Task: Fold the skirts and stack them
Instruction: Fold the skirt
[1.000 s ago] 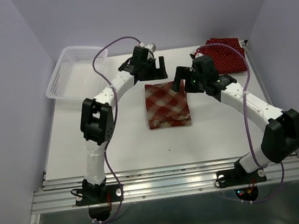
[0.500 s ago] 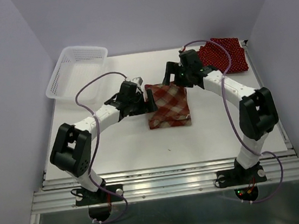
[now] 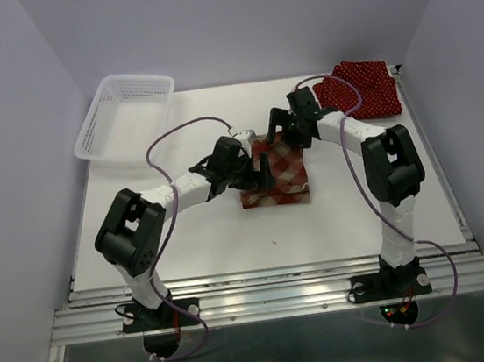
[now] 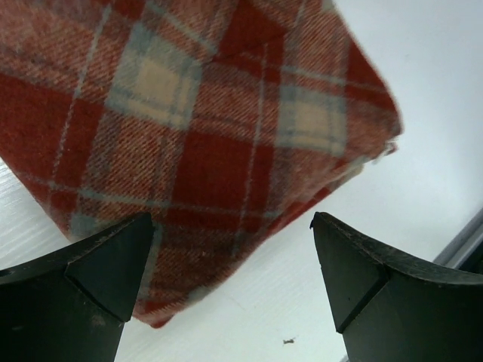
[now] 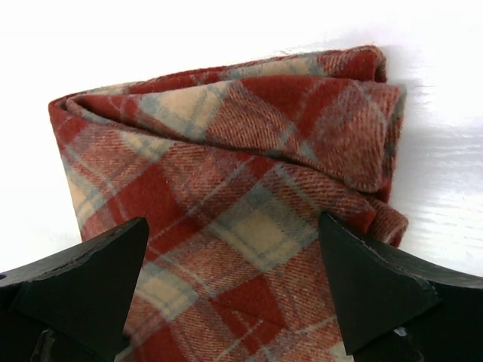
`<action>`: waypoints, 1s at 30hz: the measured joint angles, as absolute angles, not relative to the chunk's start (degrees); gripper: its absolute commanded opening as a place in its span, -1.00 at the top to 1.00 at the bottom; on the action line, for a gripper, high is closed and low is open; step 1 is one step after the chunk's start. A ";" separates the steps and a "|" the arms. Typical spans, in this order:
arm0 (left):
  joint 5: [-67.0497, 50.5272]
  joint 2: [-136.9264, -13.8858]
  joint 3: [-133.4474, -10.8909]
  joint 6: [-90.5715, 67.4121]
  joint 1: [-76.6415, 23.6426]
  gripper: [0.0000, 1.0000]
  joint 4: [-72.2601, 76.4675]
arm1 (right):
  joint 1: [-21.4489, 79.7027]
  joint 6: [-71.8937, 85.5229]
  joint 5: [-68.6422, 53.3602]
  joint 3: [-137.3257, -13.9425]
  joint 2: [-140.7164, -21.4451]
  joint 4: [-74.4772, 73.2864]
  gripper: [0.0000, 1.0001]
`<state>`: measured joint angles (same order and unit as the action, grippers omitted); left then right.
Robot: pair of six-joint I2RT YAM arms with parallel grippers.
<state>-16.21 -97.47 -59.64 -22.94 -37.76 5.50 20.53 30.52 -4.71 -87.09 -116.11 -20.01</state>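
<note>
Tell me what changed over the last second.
The left gripper swept from beyond the plaid skirt back to its left edge. The right gripper settled over its far edge as that arm folded in. Both are open, gripping nothing. The plaid skirt, polka-dot skirts and basket stayed put.

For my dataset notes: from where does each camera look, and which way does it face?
Top external: above and behind the arms, facing down on the table; the left arm and right arm show whole.
Left wrist: on the left arm, facing down past the open left end effector at a corner of the plaid skirt; only two fingertips show.
Right wrist: on the right arm, facing down past the open right end effector at the skirt's folded edge; only two fingertips show.
Shared: all three views see the plaid skirt.
</note>
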 measured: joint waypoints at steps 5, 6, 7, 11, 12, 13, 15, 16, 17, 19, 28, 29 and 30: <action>-17.63 -102.30 -58.65 -21.56 -37.87 -0.97 7.16 | 19.75 30.65 -6.04 -88.75 -119.09 -19.66 -1.00; -17.80 -102.28 -57.80 -21.34 -37.95 -0.97 8.19 | 19.55 30.52 -6.57 -89.38 -119.57 -19.59 -1.00; -17.98 -102.08 -56.99 -21.06 -38.11 -0.97 9.37 | 19.51 30.39 -6.90 -89.73 -119.74 -19.62 -1.00; -18.79 -102.08 -55.53 -21.02 -38.41 -0.97 12.27 | 19.46 28.80 -8.56 -90.65 -120.75 -19.14 -1.00; -18.92 -102.08 -55.35 -21.04 -38.52 -0.97 12.69 | 19.46 28.27 -9.17 -90.65 -120.86 -18.96 -1.00; -19.05 -102.02 -55.24 -21.04 -38.68 -0.97 12.93 | 19.46 27.97 -9.65 -90.65 -120.86 -18.90 -1.00; -19.16 -101.69 -55.09 -21.34 -39.20 -0.97 12.99 | 19.44 27.05 -10.98 -90.65 -120.84 -18.85 -1.00; -19.33 -101.34 -55.09 -21.54 -39.46 -0.97 12.62 | 19.42 26.48 -11.51 -90.65 -120.68 -18.96 -1.00; -19.40 -100.64 -55.11 -21.96 -39.83 -0.97 11.73 | 19.42 26.00 -11.99 -90.65 -120.46 -19.16 -1.00; -18.72 -98.76 -55.48 -22.90 -40.32 -0.97 8.78 | 19.42 24.75 -12.73 -90.63 -119.37 -20.18 -1.00; -11.53 -84.68 -59.99 -27.75 -40.66 -0.97 1.83 | 19.14 23.92 -12.16 -77.95 -90.52 -22.00 -1.00; -9.74 -82.76 -59.96 -28.69 -40.66 -0.97 0.51 | 19.14 24.51 -12.16 -76.01 -86.80 -21.45 -1.00; -8.71 -81.78 -59.92 -29.15 -40.66 -0.97 -0.27 | 19.14 25.32 -11.97 -72.69 -81.95 -20.51 -1.00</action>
<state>-8.71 -81.78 -59.92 -29.15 -40.66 -0.27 19.14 25.32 -11.97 -72.69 -81.95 -20.51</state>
